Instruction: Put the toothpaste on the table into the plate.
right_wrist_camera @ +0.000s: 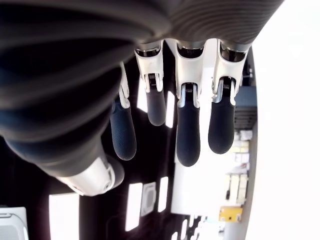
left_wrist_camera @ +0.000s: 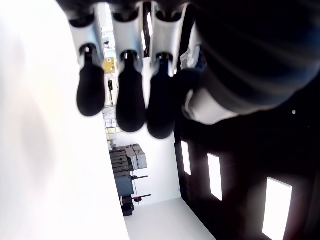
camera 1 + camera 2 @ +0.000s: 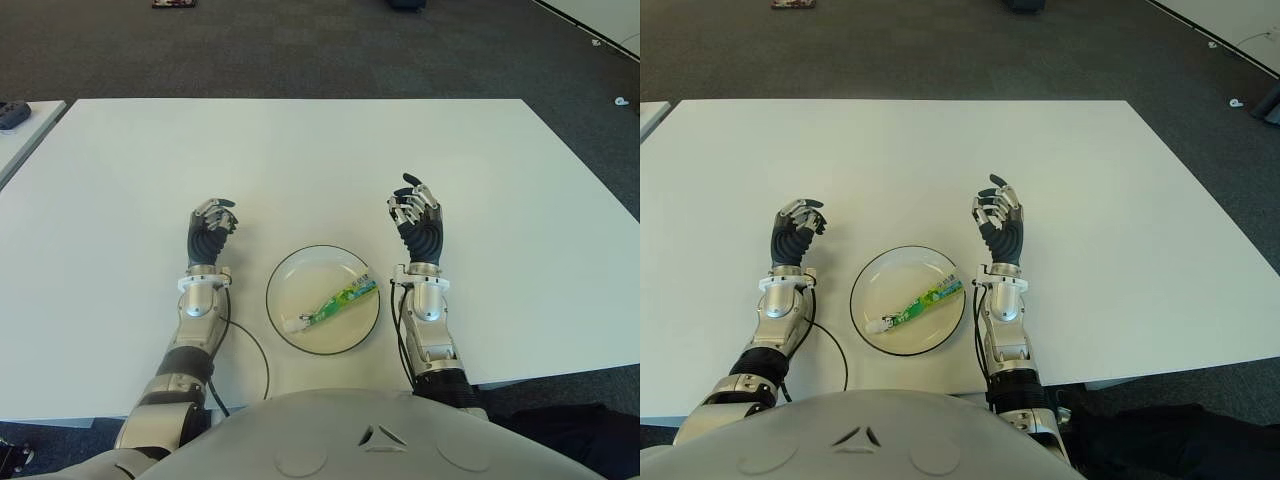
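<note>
Toothpaste (image 3: 340, 300): green tube, lying diagonally inside plate; label print too small to read
Plate (image 3: 290, 275): white, on counter (image 3: 300, 160), between both hands
Left hand (image 3: 210, 226): left of plate, fingers relaxed, empty
Right hand (image 3: 415, 213): right of plate, fingers loosely spread, empty

No legible text in any view. Toothpaste (image 3: 339, 299) tube, lying in plate (image 3: 288, 273) nr front edge of table (image 3: 300, 160), carries green/white print, too small to read. No nos., labels or signs elsewhere.

White table (image 3: 300, 150) on dark grey carpet (image 3: 300, 45); another table's corner (image 3: 25, 115) alongside.
</note>
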Action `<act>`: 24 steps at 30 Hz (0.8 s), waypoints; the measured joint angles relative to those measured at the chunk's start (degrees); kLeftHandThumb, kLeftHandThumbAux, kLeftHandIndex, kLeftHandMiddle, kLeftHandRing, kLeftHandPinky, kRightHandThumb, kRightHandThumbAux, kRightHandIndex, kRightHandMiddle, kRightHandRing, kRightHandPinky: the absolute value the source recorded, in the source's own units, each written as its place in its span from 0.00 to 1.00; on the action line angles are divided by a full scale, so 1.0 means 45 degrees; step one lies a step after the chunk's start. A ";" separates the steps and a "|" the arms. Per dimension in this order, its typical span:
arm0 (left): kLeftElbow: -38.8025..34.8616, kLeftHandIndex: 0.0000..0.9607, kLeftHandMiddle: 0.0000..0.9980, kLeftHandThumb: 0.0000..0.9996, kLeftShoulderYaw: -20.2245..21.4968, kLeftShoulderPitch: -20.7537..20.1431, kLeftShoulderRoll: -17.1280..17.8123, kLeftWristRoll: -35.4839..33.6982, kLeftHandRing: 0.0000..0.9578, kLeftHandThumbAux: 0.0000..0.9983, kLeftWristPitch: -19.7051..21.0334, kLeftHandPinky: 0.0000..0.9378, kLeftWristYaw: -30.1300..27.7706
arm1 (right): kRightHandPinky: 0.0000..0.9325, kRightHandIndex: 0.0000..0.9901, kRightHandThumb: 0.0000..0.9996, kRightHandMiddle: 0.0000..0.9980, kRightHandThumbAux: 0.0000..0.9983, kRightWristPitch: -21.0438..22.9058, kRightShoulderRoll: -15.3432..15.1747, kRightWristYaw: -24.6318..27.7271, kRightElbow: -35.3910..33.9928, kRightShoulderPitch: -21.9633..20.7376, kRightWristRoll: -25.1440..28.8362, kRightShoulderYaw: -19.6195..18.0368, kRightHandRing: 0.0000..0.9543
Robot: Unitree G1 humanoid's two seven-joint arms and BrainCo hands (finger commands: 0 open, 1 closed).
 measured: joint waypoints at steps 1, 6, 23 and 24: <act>0.0001 0.46 0.69 0.69 0.0002 -0.0002 -0.0002 0.0008 0.70 0.72 0.0003 0.67 0.0002 | 0.52 0.44 0.70 0.51 0.73 0.0180 0.0001 -0.0036 -0.0033 0.0007 0.0000 -0.0028 0.51; 0.0010 0.46 0.69 0.69 0.0008 -0.0004 -0.0023 0.0021 0.70 0.72 0.0025 0.67 0.0003 | 0.52 0.44 0.71 0.51 0.73 0.0825 0.0007 -0.0212 -0.0046 0.0037 0.0001 -0.0146 0.50; -0.0008 0.46 0.68 0.69 0.0087 -0.0017 -0.0081 0.0022 0.70 0.72 0.0285 0.67 0.0004 | 0.50 0.43 0.71 0.48 0.73 0.1086 0.0022 -0.0342 0.0738 -0.0062 0.0103 -0.0641 0.48; -0.0027 0.46 0.68 0.69 0.0090 -0.0016 -0.0081 0.0023 0.70 0.72 0.0316 0.68 0.0004 | 0.51 0.43 0.71 0.48 0.73 0.1085 0.0021 -0.0347 0.0753 -0.0064 0.0096 -0.0650 0.49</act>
